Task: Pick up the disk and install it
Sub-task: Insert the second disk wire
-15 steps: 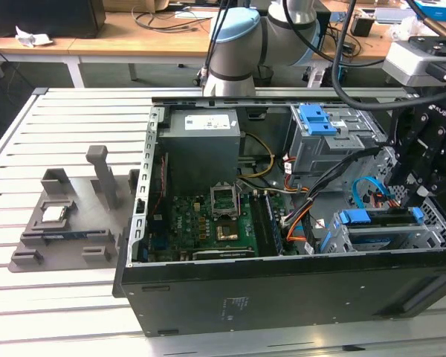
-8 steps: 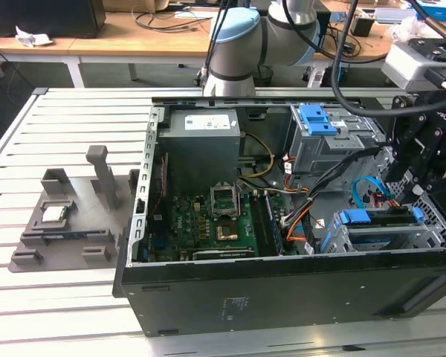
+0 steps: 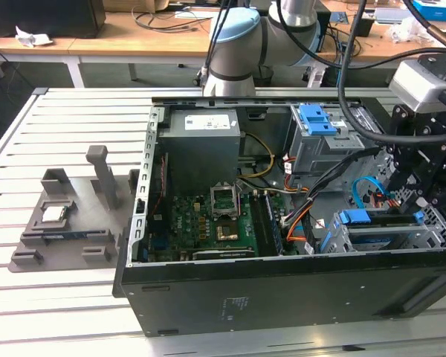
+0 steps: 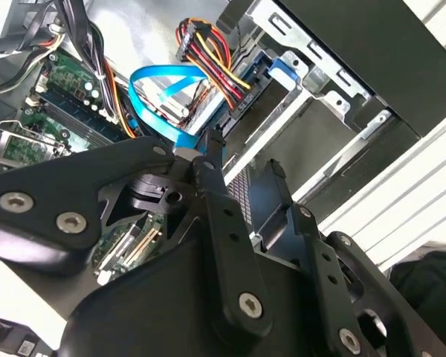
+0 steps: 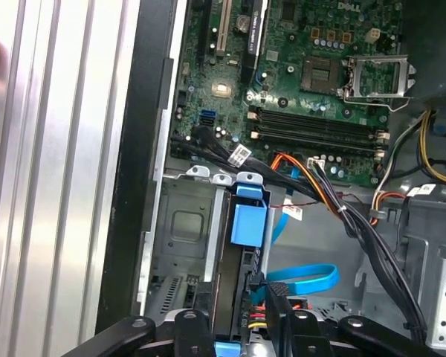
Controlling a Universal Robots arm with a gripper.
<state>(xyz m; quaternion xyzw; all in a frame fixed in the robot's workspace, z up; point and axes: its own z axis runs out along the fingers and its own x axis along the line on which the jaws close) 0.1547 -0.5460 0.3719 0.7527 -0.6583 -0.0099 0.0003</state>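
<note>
Open black metal computer case (image 3: 282, 297) on ribbed aluminium bench (image 3: 67, 119), blue-railed silver rectangular disk (image 3: 379, 236) seated in grey drive bay at case's 3 o'clock, matte black jaws (image 3: 424, 195) just above it, part open

Exterior view: set high and well back — looks down at an angle over the open computer case (image 3: 282, 223) on the slatted table (image 3: 67, 312).
First wrist view: close above the case, facing down onto the motherboard (image 5: 312, 89) and drive bay (image 5: 230, 253).
Second wrist view: very close, tilted — looks past the black jaws into the bay.
Shared: blue ribbon cable (image 4: 160, 82) appears in both wrist views.
</note>
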